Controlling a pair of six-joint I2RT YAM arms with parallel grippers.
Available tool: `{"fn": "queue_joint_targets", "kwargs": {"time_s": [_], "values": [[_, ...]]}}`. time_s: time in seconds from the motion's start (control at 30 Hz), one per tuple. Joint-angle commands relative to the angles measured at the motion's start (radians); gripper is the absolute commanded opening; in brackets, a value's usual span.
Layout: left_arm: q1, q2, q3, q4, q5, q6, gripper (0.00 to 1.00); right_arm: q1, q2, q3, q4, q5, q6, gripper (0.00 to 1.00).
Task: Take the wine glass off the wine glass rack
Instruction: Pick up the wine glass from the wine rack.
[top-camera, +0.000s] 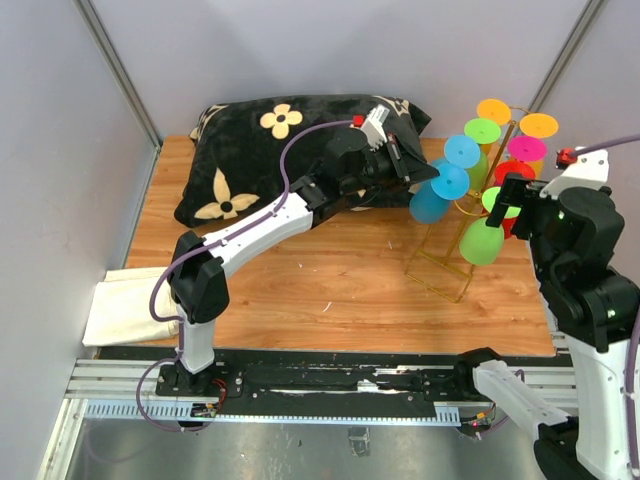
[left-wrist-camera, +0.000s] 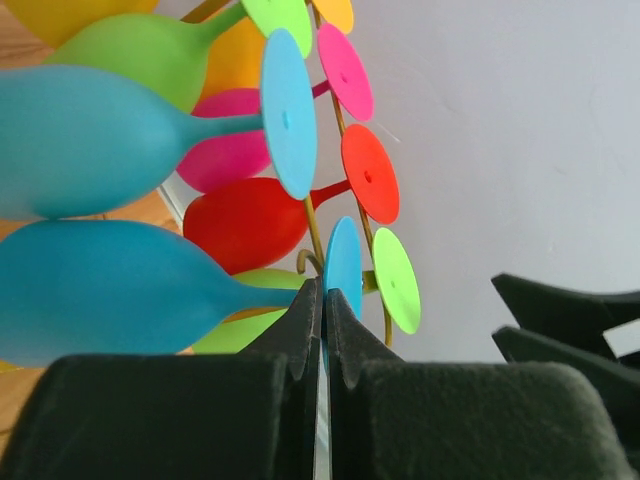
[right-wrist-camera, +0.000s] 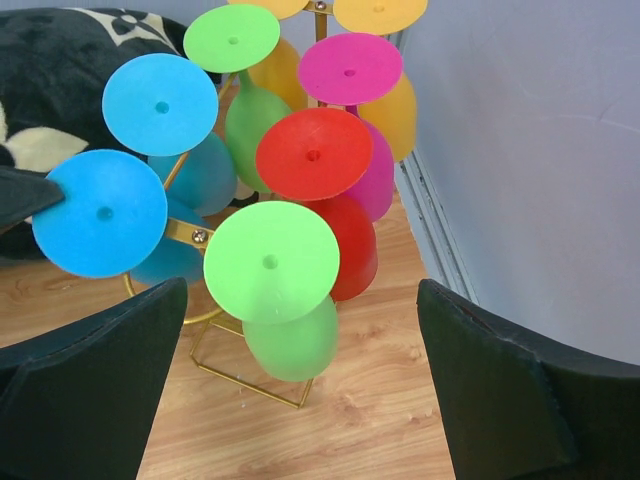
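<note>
The wine glass rack (top-camera: 441, 276) is a gold wire stand at the table's right, hung with several coloured glasses upside down. My left gripper (top-camera: 430, 173) reaches in from the left and is shut on the rim of the foot disc of a blue wine glass (left-wrist-camera: 110, 290). In the left wrist view the two pads (left-wrist-camera: 300, 330) pinch that blue disc (left-wrist-camera: 343, 262), with the rack's wire (left-wrist-camera: 312, 225) right behind. The glass still hangs on the rack (right-wrist-camera: 250, 385). My right gripper (right-wrist-camera: 303, 300) hovers open above a light green glass (right-wrist-camera: 270, 262), touching nothing.
A black pillow with cream flowers (top-camera: 290, 150) lies at the back left under the left arm. A white cloth (top-camera: 125, 305) lies folded at the table's left edge. The grey wall (right-wrist-camera: 520, 150) stands close to the right of the rack.
</note>
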Motion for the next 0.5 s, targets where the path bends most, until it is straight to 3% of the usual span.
{"fn": "queue_joint_targets", "kwargs": {"time_s": [0.0,0.47], "values": [[0.025,-0.010,-0.014,0.091,0.037,-0.140,0.01,-0.017,-0.036,-0.027,0.004,-0.026,0.022,0.98],[0.046,-0.026,-0.012,0.048,0.013,-0.231,0.00,-0.017,-0.050,-0.047,0.007,-0.038,0.028,0.98]]}}
